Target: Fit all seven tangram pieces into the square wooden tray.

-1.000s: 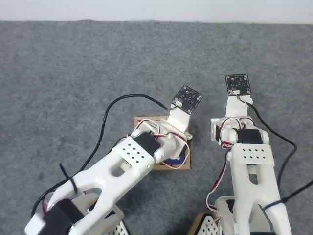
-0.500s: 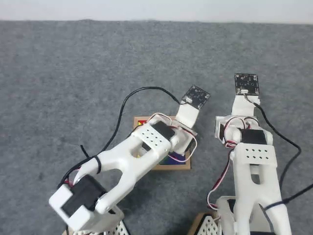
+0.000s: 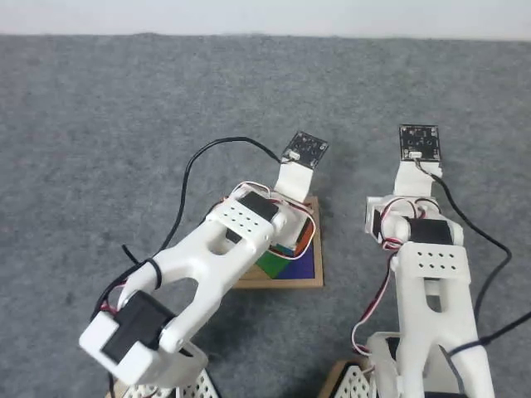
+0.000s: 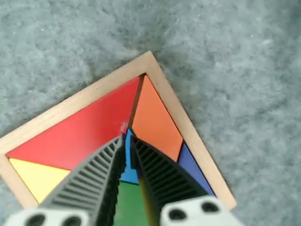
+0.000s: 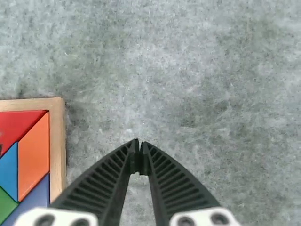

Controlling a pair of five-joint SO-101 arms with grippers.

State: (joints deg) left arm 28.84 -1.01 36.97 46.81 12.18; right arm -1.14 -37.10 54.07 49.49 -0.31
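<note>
Hovering over the wooden tray (image 4: pixel 165 92), left claw (image 4: pixel 126 137) sits pressed together, tips at the blue piece (image 4: pixel 130 173), red triangle (image 4: pixel 80 134) and orange piece (image 4: pixel 155 123) beyond. Right claw (image 5: pixel 138 143) closed above grey desk (image 5: pixel 211 70), beside tray.

I read the square wooden tray (image 4: pixel 80 96) as lying flat on the grey carpet (image 4: pixel 235 70), with its pieces seated flush inside. A large red triangle (image 4: pixel 80 134) runs along one rim and an orange piece (image 4: pixel 155 122) sits just beside it at the corner. A yellow piece (image 4: pixel 37 176), light blue piece (image 4: pixel 128 172), green piece (image 4: pixel 129 202) and dark blue piece (image 4: pixel 193 165) pack the rest I can see.
</note>
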